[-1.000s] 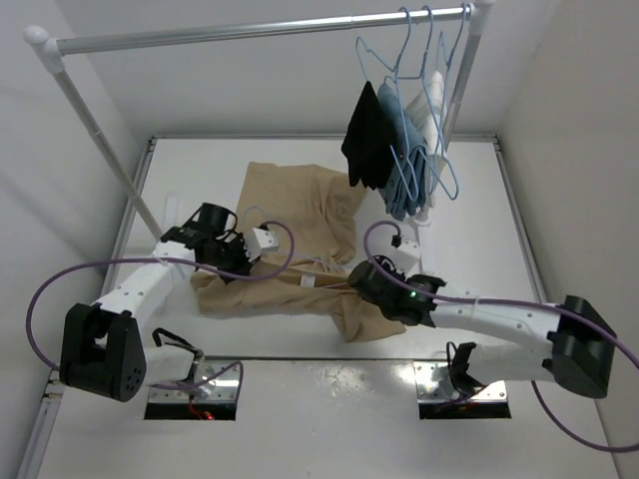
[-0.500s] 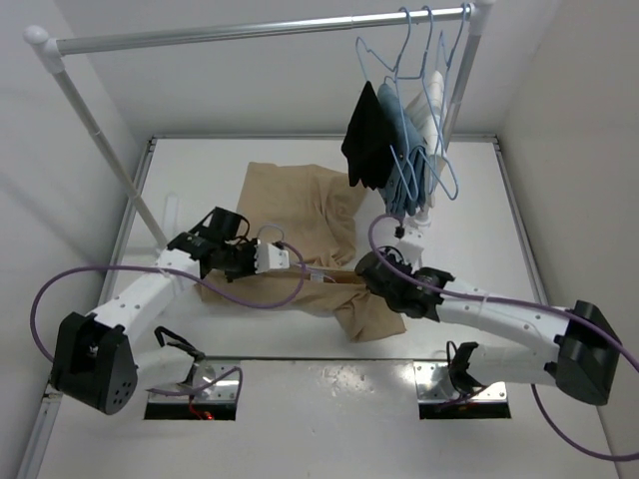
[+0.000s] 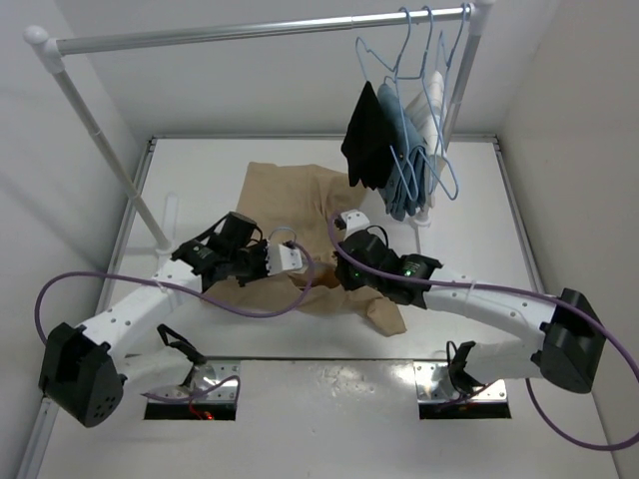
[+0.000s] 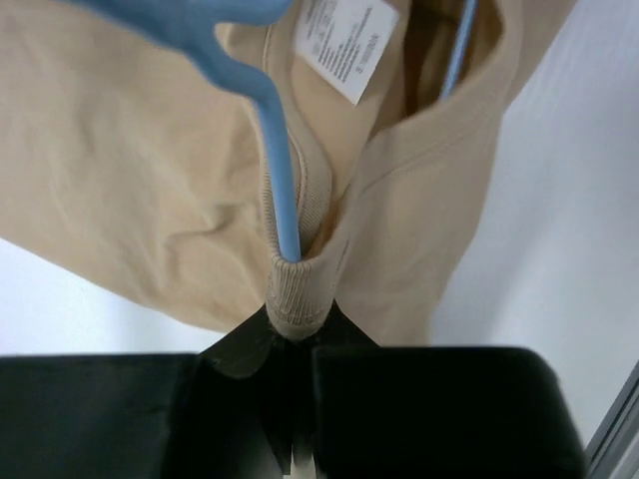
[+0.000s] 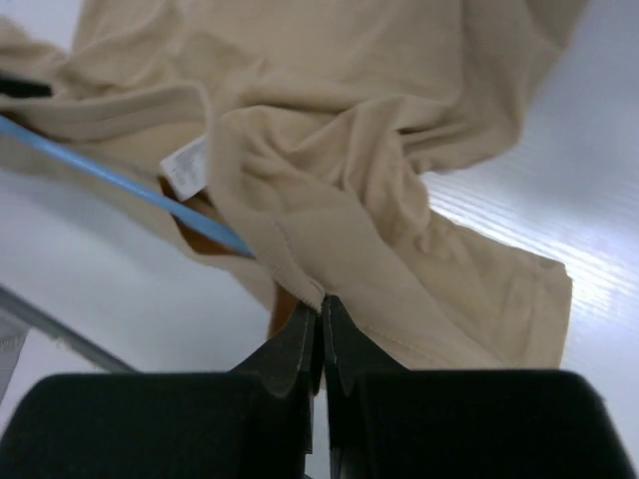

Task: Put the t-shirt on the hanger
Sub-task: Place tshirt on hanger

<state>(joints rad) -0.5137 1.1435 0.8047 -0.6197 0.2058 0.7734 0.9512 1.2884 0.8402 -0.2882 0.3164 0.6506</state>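
Note:
The tan t-shirt (image 3: 290, 195) lies bunched on the white table between my arms. The pale-blue hanger wire (image 4: 280, 180) runs through its neck opening, beside the white label (image 4: 344, 40). My left gripper (image 4: 297, 304) is shut on the ribbed collar; it shows in the top view (image 3: 297, 267) at the shirt's near left. My right gripper (image 5: 321, 307) is shut on a stitched edge of the shirt, with the hanger wire (image 5: 130, 185) just to its left. In the top view the right gripper (image 3: 337, 261) sits close to the left one. The cloth hides most of the hanger.
A metal clothes rail (image 3: 250, 30) spans the back, with a slanted support pole (image 3: 110, 150) at left. Like hangers bearing black (image 3: 364, 140), blue (image 3: 404, 165) and white clothes hang at its right end. Purple cables loop beside both arms.
Both grippers have moved toward each other at the table's centre, the left going right, the right going left and back. The shirt's near part has gathered up between them.

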